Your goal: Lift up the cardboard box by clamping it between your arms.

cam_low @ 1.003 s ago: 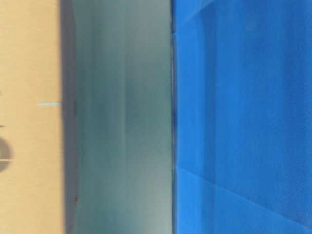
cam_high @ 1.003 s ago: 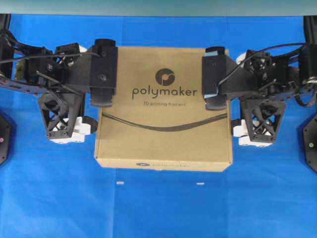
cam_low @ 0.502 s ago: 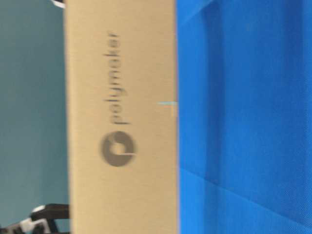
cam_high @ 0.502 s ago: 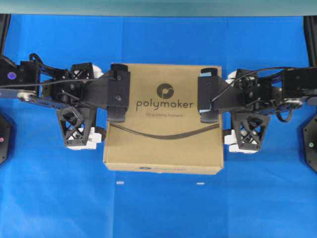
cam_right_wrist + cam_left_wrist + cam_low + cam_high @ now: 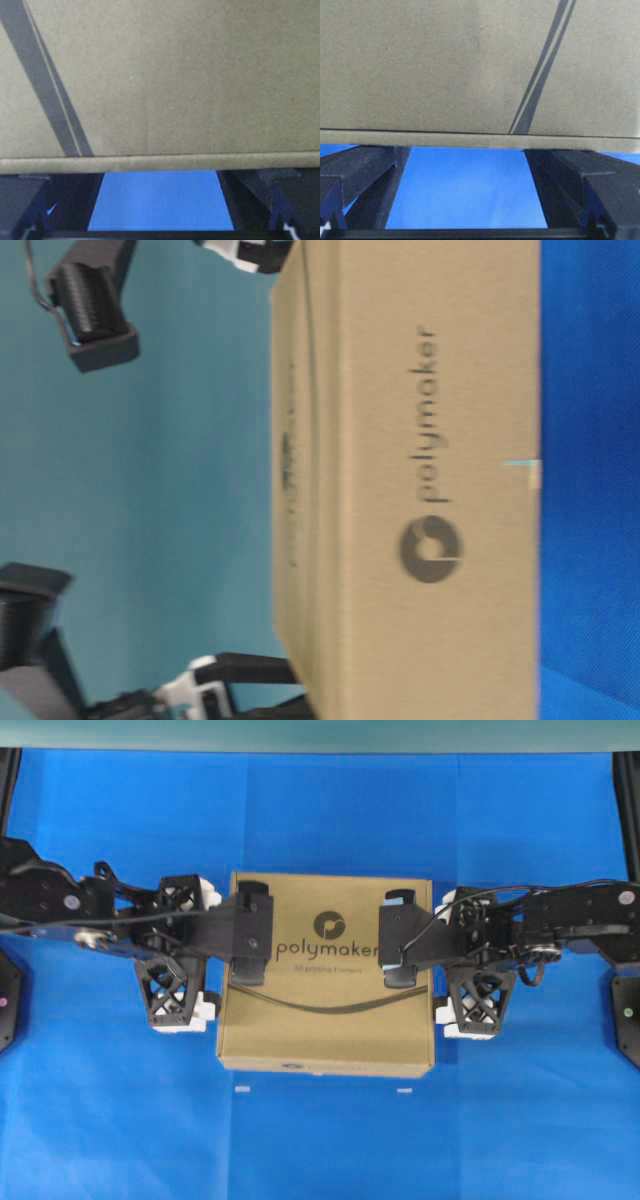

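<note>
The cardboard box is pinched between wide-open left gripper and right gripper; uneven pressure could drop it.

Flat brown polymaker cardboard box sits level, clamped between both arms.

A brown cardboard box is seen, printed with a dark "polymaker" logo and a curved dark double line. The cloth-covered table is coloured a plain bright blue. The arms are finished in black, with lattice-patterned grippers and white parts.
</note>
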Robot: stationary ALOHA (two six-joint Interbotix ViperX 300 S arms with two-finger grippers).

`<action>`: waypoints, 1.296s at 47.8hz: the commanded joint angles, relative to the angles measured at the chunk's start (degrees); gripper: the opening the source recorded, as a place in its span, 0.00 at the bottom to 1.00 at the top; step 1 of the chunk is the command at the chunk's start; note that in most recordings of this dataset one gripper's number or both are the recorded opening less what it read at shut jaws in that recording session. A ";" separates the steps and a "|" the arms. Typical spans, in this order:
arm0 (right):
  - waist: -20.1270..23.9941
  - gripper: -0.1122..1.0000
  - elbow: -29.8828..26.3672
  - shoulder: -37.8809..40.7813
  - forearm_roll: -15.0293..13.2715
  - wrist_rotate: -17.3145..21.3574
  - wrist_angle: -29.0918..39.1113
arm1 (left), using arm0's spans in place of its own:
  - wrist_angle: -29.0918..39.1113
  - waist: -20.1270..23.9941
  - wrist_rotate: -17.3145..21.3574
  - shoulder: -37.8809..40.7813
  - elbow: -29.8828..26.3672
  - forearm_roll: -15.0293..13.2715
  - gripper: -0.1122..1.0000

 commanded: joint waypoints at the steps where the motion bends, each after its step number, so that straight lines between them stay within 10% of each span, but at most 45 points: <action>1: 0.00 0.99 -0.62 0.35 0.18 0.26 -3.87 | -4.66 0.44 -1.05 0.44 -0.18 -0.18 0.88; 62: 0.88 0.99 3.78 9.93 0.18 0.44 -14.41 | -17.58 -1.23 -5.89 10.20 7.21 -0.18 0.87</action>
